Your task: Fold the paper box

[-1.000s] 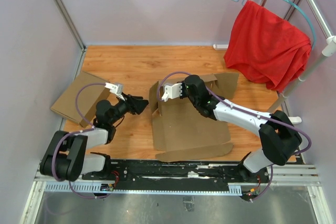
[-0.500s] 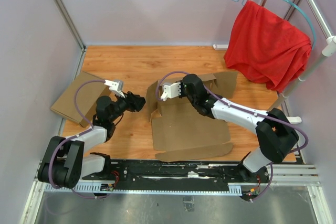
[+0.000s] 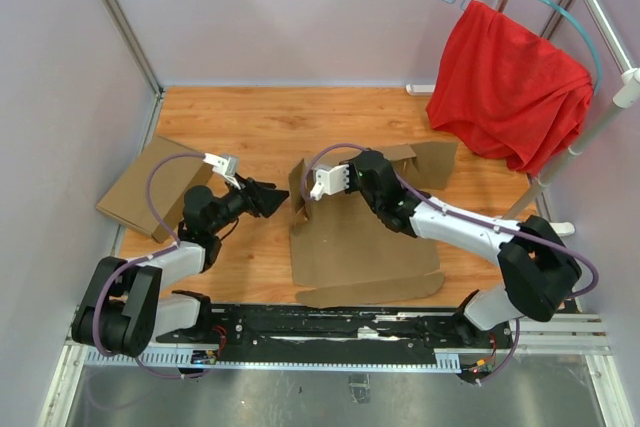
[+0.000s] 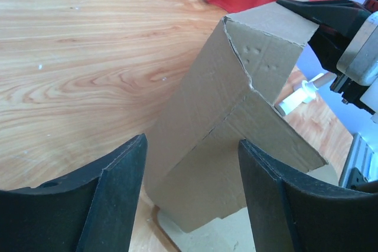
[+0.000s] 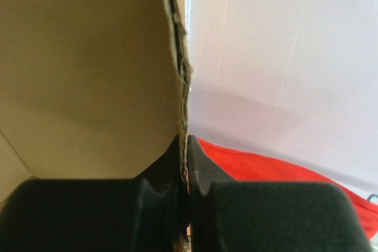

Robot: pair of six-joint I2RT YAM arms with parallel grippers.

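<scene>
1. The paper box is brown corrugated cardboard. It lies mostly flat at the centre of the worktop, with its left flap raised and creased.
2. The right gripper is clamped on the raised far panel's top edge.
3. The left gripper has its jaws apart and faces the flap from the left.
4. The worktop is wood-grain and the walls are lilac. A red cloth hangs at the far right, and a second cardboard piece lies at the left.
5. The box lies square to the worktop.
</scene>
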